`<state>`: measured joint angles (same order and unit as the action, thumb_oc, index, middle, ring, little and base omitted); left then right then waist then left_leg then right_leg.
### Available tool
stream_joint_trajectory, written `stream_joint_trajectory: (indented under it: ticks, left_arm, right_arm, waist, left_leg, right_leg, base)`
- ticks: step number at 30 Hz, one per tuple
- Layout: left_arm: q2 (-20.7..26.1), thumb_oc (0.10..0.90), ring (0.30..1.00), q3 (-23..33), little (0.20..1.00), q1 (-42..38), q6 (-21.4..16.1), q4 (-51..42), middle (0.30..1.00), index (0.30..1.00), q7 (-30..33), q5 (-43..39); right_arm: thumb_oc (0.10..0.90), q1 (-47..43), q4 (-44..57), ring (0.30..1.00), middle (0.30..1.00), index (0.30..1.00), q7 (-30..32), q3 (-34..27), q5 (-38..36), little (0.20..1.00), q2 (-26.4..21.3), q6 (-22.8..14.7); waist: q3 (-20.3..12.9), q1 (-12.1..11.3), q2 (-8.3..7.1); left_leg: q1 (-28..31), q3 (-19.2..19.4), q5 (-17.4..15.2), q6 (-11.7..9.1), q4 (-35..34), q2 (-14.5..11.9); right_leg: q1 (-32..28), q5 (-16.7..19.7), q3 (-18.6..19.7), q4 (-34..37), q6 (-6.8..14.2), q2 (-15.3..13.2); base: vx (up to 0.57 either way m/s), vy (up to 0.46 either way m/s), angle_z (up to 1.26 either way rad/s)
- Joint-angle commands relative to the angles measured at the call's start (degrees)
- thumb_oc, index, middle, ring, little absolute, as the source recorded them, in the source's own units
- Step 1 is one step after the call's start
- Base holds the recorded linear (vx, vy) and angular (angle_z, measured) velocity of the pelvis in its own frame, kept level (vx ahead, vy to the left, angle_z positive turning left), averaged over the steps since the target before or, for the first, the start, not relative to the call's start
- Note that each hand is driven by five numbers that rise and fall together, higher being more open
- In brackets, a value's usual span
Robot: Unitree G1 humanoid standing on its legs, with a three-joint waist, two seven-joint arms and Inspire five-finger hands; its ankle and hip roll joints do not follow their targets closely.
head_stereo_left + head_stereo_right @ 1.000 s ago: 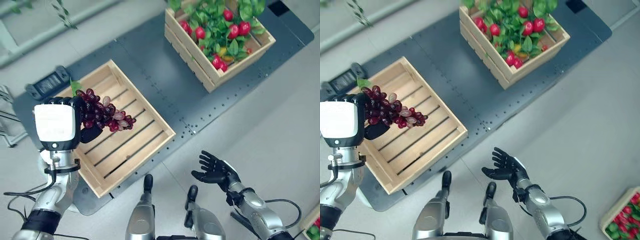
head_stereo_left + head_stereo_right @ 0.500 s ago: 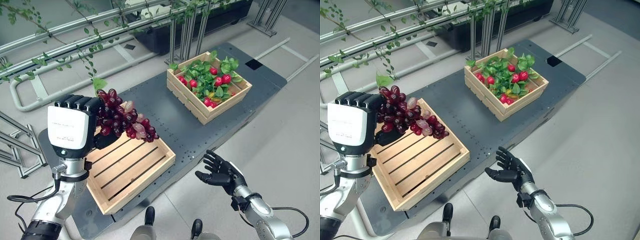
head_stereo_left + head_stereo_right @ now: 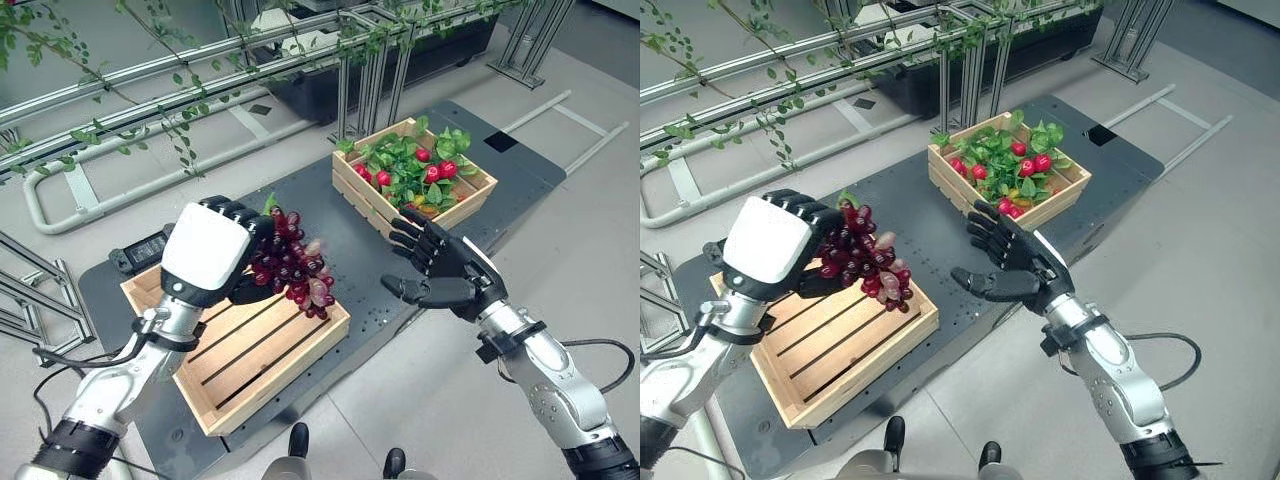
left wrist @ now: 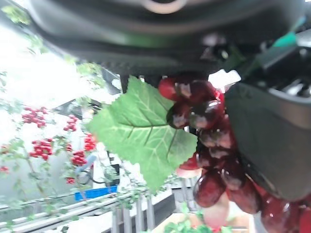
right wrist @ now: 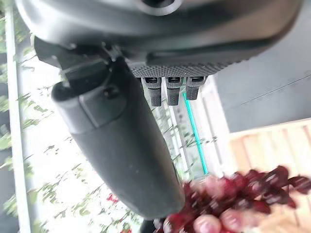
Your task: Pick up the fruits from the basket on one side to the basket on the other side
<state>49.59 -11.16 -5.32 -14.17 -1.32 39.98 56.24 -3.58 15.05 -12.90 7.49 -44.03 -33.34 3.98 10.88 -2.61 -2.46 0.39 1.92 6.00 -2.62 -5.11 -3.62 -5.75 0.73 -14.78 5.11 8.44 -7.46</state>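
One bunch of red grapes (image 3: 290, 272) clenched in left hand (image 3: 215, 255) above slatted wooden crate (image 3: 235, 340); right hand (image 3: 440, 275) spread open beside, near fruit-filled crate (image 3: 415, 185).

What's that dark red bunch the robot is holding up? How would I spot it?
Start at the dark platform carrying two wooden crates. Above the slatted crate nearer the robot, the left hand is curled round a bunch of grapes. It is dark red with a few pale grapes and a green leaf, unlike the bright red fruit in the leafy crate.
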Motion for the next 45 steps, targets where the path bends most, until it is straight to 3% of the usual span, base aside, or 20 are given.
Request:
stream_joint_trajectory:
  ticks: [1,9,17,26,33,40,45]
  left_arm:
    - [-0.64,0.400,0.300,-0.17,0.300,-10.49,-0.94,-1.59,0.300,0.300,2.83,-3.63]
    - [-3.06,0.400,0.300,-4.90,0.300,-14.36,-0.56,-1.52,0.300,0.300,1.60,-3.90]
    - [-3.86,0.400,0.300,-6.13,0.300,-16.11,1.29,-2.57,0.300,0.300,1.20,-3.12]
    - [-2.75,0.400,0.300,-4.79,0.300,-16.58,3.25,-3.80,0.300,0.300,1.38,-2.95]
    - [-3.95,0.400,0.300,-3.98,0.300,-15.68,-1.63,-5.11,0.300,0.300,0.70,-3.60]
    - [-6.51,0.400,0.300,-4.82,0.300,-15.25,-3.20,-9.58,0.300,0.300,-0.11,-1.27]
    - [-7.50,0.400,0.300,-6.64,0.300,-16.04,-5.52,-10.95,0.300,0.300,-2.79,-2.20]
  right_arm:
    - [0.800,-5.95,5.32,0.900,0.900,0.900,-3.07,1.56,-7.54,0.900,-1.72,-1.30]
    - [0.800,-8.91,5.38,0.900,0.900,0.900,-3.46,6.87,-9.57,0.900,0.94,3.48]
    - [0.800,-9.45,3.44,0.900,0.900,0.900,-5.01,10.57,-10.06,0.900,1.90,8.34]
    - [0.800,-8.73,0.79,0.900,0.900,0.900,-6.35,11.97,-8.91,0.900,1.98,10.10]
    - [0.800,-7.74,0.25,0.900,0.900,0.900,-5.09,12.74,-1.87,0.900,2.57,9.95]
    - [0.800,-7.12,-0.48,0.900,0.900,0.900,-0.57,13.20,7.73,0.900,3.28,9.48]
    - [0.800,-7.20,-0.80,0.900,0.900,0.900,1.34,13.75,7.31,0.900,3.19,10.91]
  waist:
    - [-7.20,-0.21,0.23]
    - [-8.15,-0.62,0.05]
    - [-8.71,-0.72,-0.15]
    - [-9.29,-0.65,-0.27]
    - [-9.69,-0.52,-0.37]
    - [-9.69,-0.35,-0.17]
    - [-9.53,-0.13,-0.13]
  left_leg:
    - [5.40,3.11,-8.13,-1.81,0.11,-0.13]
    - [6.00,2.78,-8.50,-1.87,0.11,-0.21]
    - [6.37,3.00,-8.62,-2.00,0.11,-0.42]
    - [6.62,3.09,-8.56,-2.19,0.11,-0.56]
    - [6.64,3.21,-8.68,-2.06,0.11,-0.60]
    - [6.62,3.45,-8.86,-1.88,0.11,-0.76]
    - [6.67,3.58,-8.83,-1.92,0.11,-0.83]
  right_leg:
    - [0.53,1.20,-0.43,-0.11,0.51,-1.82]
    - [0.08,1.10,-0.81,-0.11,0.82,-2.27]
    - [-0.10,1.17,-1.11,-0.11,0.94,-2.48]
    - [-0.10,1.21,-1.15,-0.32,1.08,-2.65]
    - [0.13,1.13,-0.80,-0.46,1.11,-2.74]
    - [0.35,1.20,-0.17,-0.38,1.12,-2.64]
    - [0.38,1.25,0.14,-0.40,1.15,-2.60]
  base:
    - [0.06,0.016,0.00]
    - [0.05,0.004,0.01]
    - [0.02,-0.003,0.01]
    - [0.00,0.000,0.00]
    - [0.00,0.000,0.00]
    - [0.00,0.000,0.00]
    - [0.00,0.000,0.00]
